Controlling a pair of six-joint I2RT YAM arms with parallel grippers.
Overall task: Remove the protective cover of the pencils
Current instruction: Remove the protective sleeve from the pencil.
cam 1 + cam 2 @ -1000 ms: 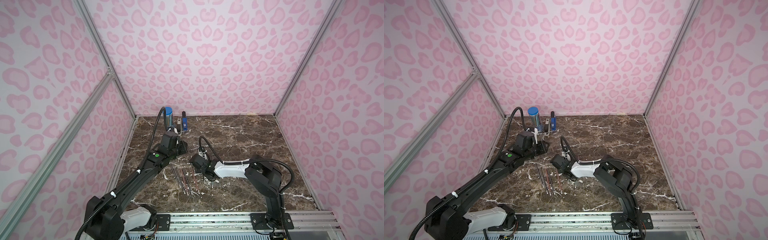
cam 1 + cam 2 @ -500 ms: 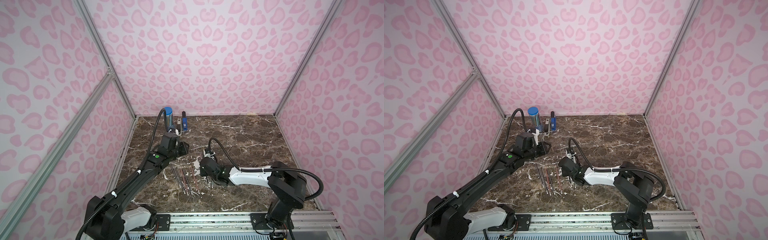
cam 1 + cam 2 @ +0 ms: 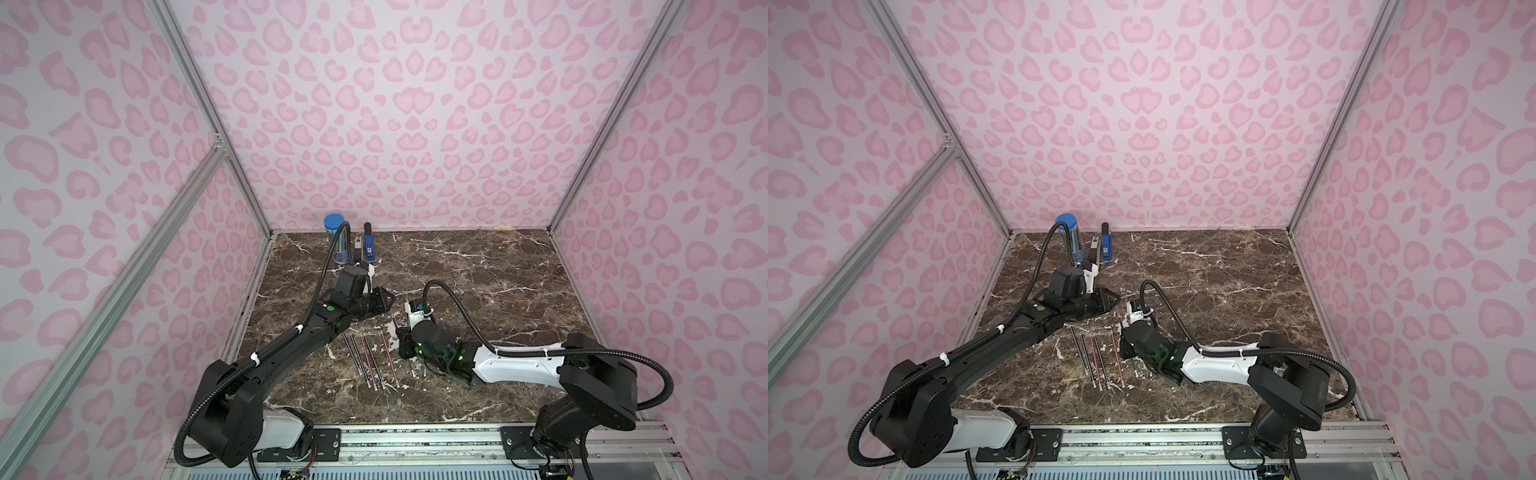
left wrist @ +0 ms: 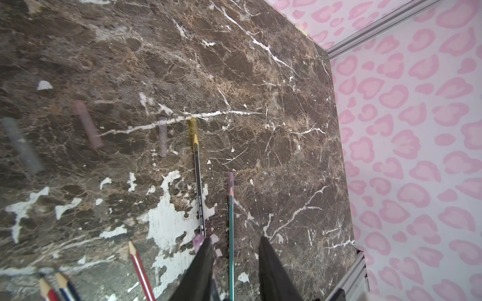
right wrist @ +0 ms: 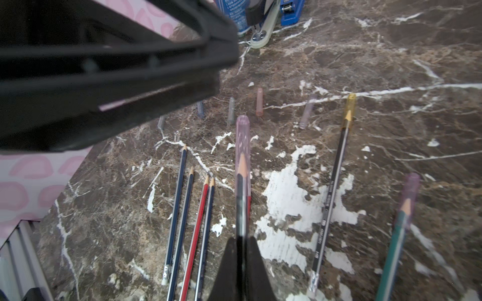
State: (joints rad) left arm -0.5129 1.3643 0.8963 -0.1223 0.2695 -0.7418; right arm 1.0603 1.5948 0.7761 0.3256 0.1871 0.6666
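My right gripper [image 5: 241, 238] is shut on a dark pencil [image 5: 241, 208] whose tip wears a pink see-through protective cover [image 5: 243, 138]. My left gripper [image 4: 236, 250] is open just past that cover, whose end [image 4: 198, 239] shows beside one of its fingers [image 4: 206, 260]. Between its jaws a green pencil [image 4: 230, 229] on the table and part of the held pencil show. Several bare pencils [image 5: 193, 221] lie side by side on the marble. A black pencil with a yellow cover [image 5: 349, 106] and the green pencil with a purple cover [image 5: 412, 187] lie beside them. In both top views the grippers [image 3: 388, 300] [image 3: 1115, 297] meet mid-table.
Several loose covers [image 5: 259, 101] lie scattered beyond the pencil tips. A clear tube with a blue lid [image 3: 336, 239] and a blue stapler [image 3: 369, 247] stand by the back wall. Pink patterned walls close in the marble table [image 3: 498, 291] on three sides.
The right arm's elbow has swung out to the right and its gripper has risen with the pencil. The left gripper has edged slightly to the right.
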